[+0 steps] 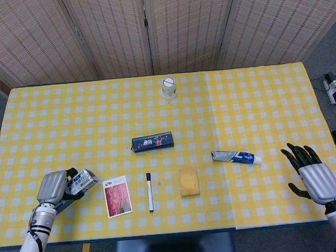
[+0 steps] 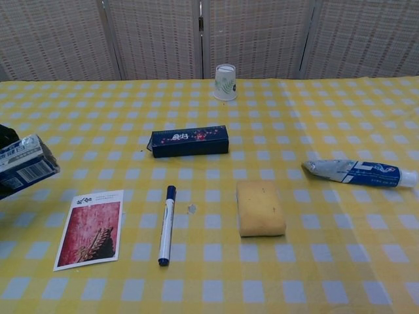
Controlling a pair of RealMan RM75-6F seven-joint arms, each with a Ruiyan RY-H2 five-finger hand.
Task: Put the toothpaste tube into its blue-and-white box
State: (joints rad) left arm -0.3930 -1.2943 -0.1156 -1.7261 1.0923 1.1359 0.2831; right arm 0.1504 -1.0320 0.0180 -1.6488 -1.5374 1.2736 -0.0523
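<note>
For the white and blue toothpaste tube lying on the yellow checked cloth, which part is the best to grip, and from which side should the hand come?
Probably the middle of the white and blue toothpaste tube, taken from above. It lies flat on the yellow checked tablecloth, crimped end toward the yellow sponge, cap toward the open right hand. The body is widest there, and nothing crowds its long sides, so fingers fit across it.

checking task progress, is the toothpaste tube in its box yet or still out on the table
Still out. The toothpaste tube lies flat on the tablecloth, while the left hand holds the blue-and-white box far across the table.
</note>
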